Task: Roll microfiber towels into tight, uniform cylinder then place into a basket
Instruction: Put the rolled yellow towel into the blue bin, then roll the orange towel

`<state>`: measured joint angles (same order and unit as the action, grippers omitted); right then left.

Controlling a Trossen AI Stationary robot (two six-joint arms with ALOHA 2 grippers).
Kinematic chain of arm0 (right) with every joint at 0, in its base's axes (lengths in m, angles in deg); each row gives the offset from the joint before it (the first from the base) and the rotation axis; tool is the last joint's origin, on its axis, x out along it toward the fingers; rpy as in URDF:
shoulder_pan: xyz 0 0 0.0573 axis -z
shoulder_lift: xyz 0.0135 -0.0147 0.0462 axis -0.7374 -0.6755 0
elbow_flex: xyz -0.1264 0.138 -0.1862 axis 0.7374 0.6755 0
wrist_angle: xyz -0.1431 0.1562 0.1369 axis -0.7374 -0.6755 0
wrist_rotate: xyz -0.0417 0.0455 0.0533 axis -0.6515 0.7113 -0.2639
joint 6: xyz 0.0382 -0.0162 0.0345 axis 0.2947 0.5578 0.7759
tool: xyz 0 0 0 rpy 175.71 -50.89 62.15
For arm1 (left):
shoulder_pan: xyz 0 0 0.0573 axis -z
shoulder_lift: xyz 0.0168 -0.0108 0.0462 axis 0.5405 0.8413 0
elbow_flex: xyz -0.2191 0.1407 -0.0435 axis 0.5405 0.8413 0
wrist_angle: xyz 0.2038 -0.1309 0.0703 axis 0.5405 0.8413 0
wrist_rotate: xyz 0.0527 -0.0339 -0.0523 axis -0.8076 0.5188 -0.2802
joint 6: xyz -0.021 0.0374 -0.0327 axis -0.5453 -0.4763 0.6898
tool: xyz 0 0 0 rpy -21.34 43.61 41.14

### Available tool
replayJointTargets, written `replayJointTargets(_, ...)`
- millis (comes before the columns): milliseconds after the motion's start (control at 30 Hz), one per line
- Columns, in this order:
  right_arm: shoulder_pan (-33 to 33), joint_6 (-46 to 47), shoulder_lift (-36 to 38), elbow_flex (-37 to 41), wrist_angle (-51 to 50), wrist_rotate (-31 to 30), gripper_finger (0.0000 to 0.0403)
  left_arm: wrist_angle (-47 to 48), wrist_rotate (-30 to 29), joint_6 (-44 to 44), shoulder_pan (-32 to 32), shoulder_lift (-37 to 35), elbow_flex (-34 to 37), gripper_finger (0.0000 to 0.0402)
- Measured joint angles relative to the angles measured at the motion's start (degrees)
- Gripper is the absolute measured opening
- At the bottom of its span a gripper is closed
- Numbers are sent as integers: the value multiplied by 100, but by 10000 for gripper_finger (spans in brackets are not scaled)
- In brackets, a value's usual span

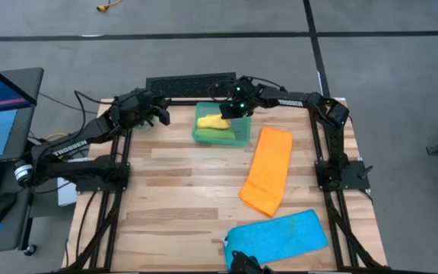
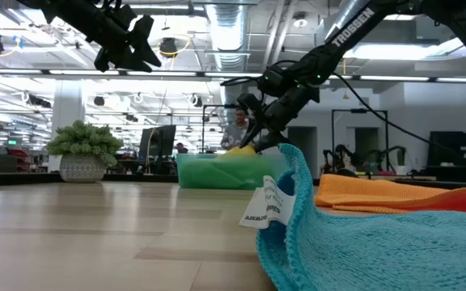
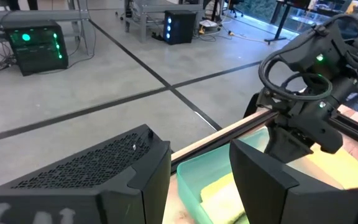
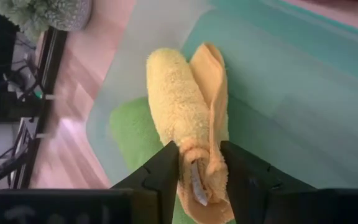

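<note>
Blue towel (image 2: pixel 379 242), cropped, hiding a bit of basket (image 2: pixel 217 171).

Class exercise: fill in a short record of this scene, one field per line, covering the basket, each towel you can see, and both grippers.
basket: teal bin at the table's far edge
yellow towel: rolled, in the basket, lying beside the green towel
orange towel: flat on the table, unrolled
blue towel: flat at the near edge, unrolled
right gripper: over the basket, fingers around the yellow roll's end
left gripper: open, raised beside the basket, holding nothing
</note>
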<state>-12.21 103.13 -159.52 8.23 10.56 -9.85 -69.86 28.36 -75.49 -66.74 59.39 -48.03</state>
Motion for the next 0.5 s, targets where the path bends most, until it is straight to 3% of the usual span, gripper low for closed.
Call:
replayJointTargets(200, 34, 68, -2, 0, 37, 9, 163, 0, -4, 2, 0, 0, 0, 158)
replayJointTargets(400, 34, 318, -2, 0, 38, -534, 233, 0, -7, 1, 0, 0, 0, 158)
replayJointTargets(500, 104, 524, -7, 0, 38, -493, 258, 0, -9, -22, 0, 0, 0, 158)
